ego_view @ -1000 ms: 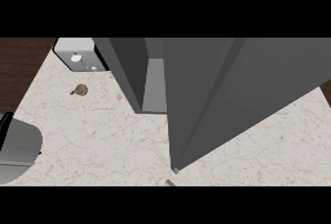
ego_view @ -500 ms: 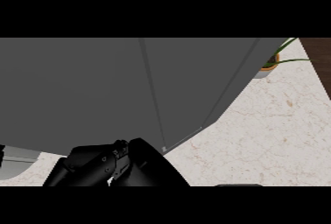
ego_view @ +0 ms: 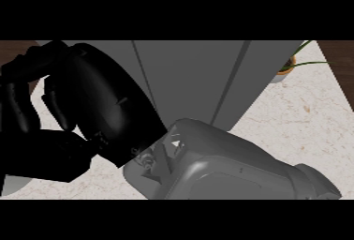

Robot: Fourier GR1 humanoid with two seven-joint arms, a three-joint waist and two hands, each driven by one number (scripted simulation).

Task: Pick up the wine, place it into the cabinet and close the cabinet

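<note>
The grey cabinet (ego_view: 194, 79) fills the upper middle of the head view, and its door panels lie flush, so it looks closed. No wine bottle shows anywhere. My right hand (ego_view: 104, 108) hangs very close to the view at the left, in front of the cabinet. Its grey forearm (ego_view: 235, 168) comes in from the lower right. The fingers (ego_view: 27, 98) are relaxed and slightly bent, and they hold nothing that I can see. My left hand is out of sight.
Pale speckled counter (ego_view: 304, 126) shows to the right of the cabinet. A small potted plant (ego_view: 289, 65) stands at the far right corner. A pale grey rounded shape (ego_view: 14, 185) peeks in at the bottom left.
One second ago a cabinet door stood open. Half a second ago the door was still partly open, with the hand low. The hand has since risen and now covers the left side.
</note>
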